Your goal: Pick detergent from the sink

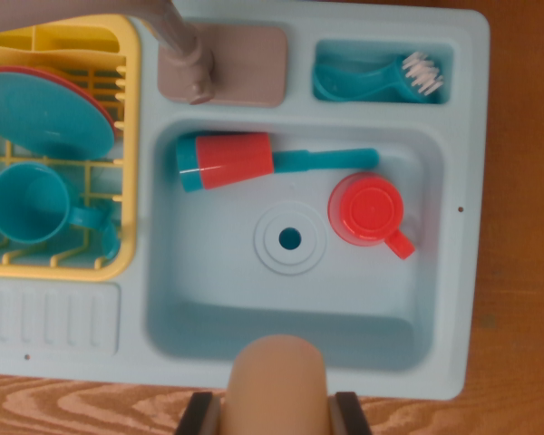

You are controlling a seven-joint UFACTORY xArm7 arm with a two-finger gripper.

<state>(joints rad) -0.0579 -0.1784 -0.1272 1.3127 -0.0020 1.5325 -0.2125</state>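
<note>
**Seemingly gripped: detergent over the sink's near rim**

Nearest, at the bottom edge: dark jaws, one on each side of the detergent, a rounded tan body that fills the gap between them. Closed on it, by the look of things, though the contact faces sit hidden below the frame edge. Held above the front rim of the sink, overlapping both the rim and a strip of wood-grain tabletop; no visible touch with the basin floor.

Further in, on the basin floor: drain at centre, red mug just to its right in the wrist view, and beyond them a red cup lying on its side against a teal handle. All well apart from the detergent.

Farthest: yellow rack with teal dishes at the wrist view's left, faucet at the back, brush in the rear compartment.

Judged step: grasp made, lift-out under way or nearly done. Next calls for a steady straight rise, firm hold kept, clear of the rim and away from the faucet.
</note>
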